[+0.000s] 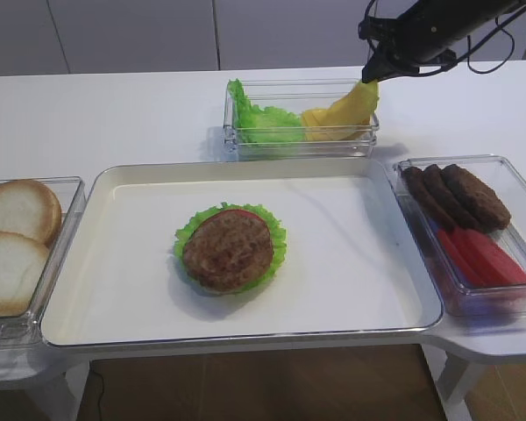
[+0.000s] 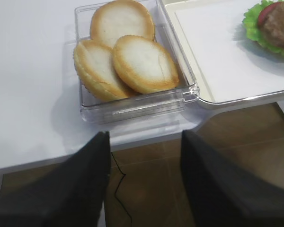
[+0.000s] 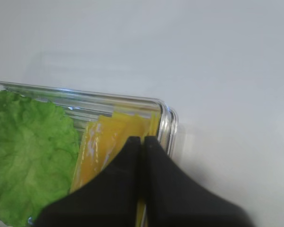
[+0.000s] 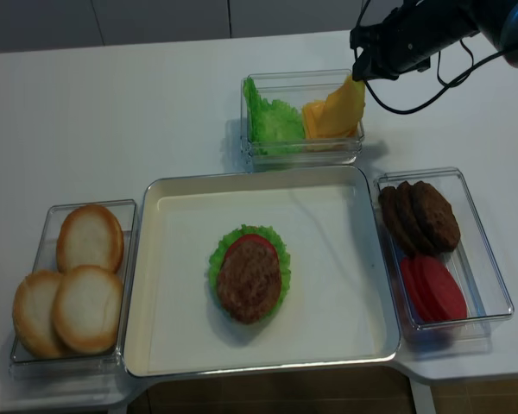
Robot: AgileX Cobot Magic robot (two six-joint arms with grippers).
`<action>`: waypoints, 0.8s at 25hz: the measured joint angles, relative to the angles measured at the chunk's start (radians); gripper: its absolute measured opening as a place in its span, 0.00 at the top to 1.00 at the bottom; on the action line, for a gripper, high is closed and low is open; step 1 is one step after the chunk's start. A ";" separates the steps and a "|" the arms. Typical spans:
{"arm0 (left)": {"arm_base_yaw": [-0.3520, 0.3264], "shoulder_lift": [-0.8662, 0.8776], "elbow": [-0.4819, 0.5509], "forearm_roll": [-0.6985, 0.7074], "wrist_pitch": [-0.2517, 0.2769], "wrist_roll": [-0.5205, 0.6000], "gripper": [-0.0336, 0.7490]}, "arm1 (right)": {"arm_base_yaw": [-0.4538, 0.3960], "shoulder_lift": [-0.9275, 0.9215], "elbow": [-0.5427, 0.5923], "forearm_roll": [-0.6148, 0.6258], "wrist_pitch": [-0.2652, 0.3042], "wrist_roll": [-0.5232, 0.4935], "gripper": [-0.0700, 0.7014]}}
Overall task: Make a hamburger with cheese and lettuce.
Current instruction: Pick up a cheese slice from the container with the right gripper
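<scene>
White table [image 1: 114, 105] carries a large cream tray [image 1: 351, 263] at centre, well below and to the left of the right gripper [image 1: 373, 75] in the overhead views. On the tray sits the hamburger [image 1: 230, 248]: grilled patty on top, a sliver of tomato and a frilly green rim beneath; no cheese on it yet. Directly beneath the right gripper is the clear bin [image 1: 300, 140] holding the lettuce [image 1: 261, 123] in its far-left half and the cheese [image 1: 342, 114] in the half under the fingers. Right gripper is closed tight on the upper corner of one cheese slice; the wrist view shows the two black fingers [image 3: 128, 189] pressed together with yellow between them, and the slice hangs tilted, its lower edge apparently at the stack in the bin. Step in hand, as judged: picking the cheese, lift not yet begun. Next move calls for raising the floppy slice clear of the bin wall, carrying it down-left to the patty and laying it flat and centred. Below the right gripper, just right of the tray, a bin of spare patties [image 1: 456, 195] and tomato slices [image 1: 482, 256]. Left gripper [image 2: 142, 156] hangs idle with fingers partly open and nothing between them, bun halves [image 2: 125, 52] in their box just ahead of it.
</scene>
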 joint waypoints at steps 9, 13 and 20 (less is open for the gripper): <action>0.000 0.000 0.000 0.000 0.000 0.000 0.50 | 0.000 0.000 0.000 -0.008 0.005 0.000 0.84; 0.000 0.000 0.000 0.000 0.000 0.000 0.50 | 0.000 0.000 0.000 -0.010 0.012 0.000 0.78; 0.000 0.000 0.000 0.000 0.000 0.000 0.50 | 0.000 0.000 0.000 -0.011 0.016 -0.002 0.88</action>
